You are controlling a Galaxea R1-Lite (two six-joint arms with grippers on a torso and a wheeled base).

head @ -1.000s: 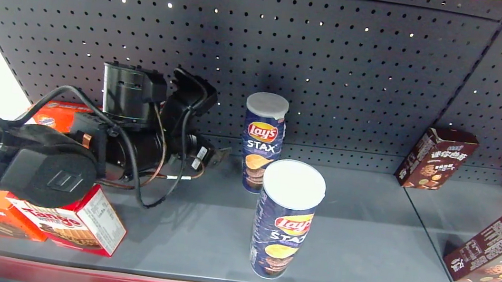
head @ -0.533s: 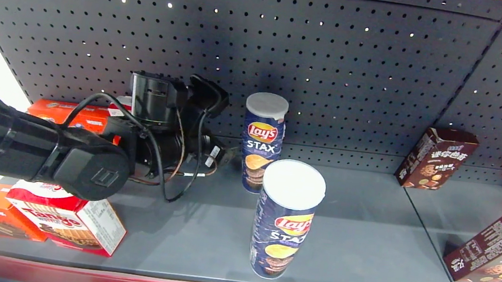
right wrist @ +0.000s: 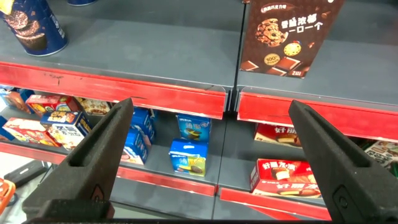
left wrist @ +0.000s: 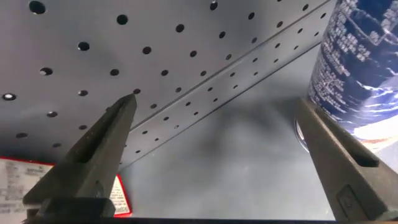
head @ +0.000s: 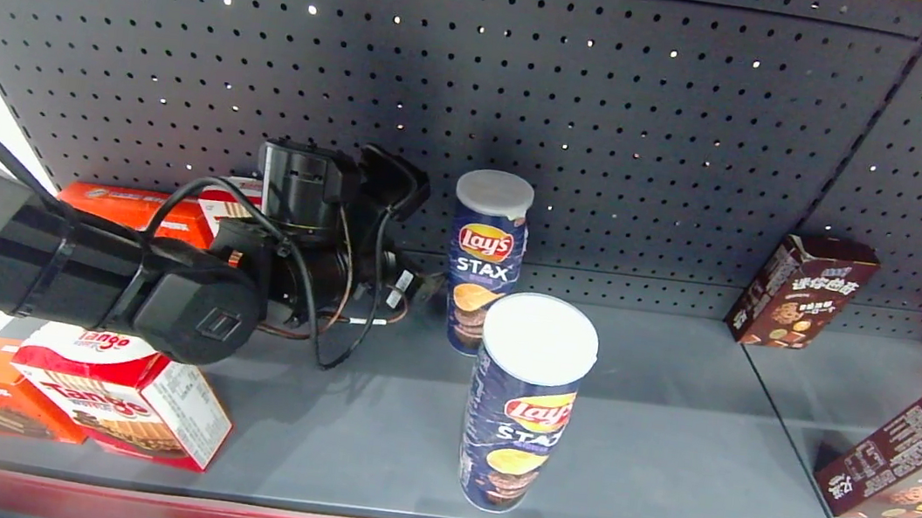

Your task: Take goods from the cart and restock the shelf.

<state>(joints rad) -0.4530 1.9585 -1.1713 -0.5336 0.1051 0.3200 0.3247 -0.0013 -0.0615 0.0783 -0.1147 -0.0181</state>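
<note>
Front can (head: 527,403) upright, long axis vertical, lid up, near the shelf (head: 665,460) front edge, forward-right of left gripper (left wrist: 217,102). Left gripper released, fingers spread, nothing held, bare shelf floor between them. Rear can (head: 483,262) upright just right of it, contact unclear. Back panel (left wrist: 155,56) close ahead. Right gripper (right wrist: 210,104) released, empty, brown box (right wrist: 289,37) ahead.
</note>
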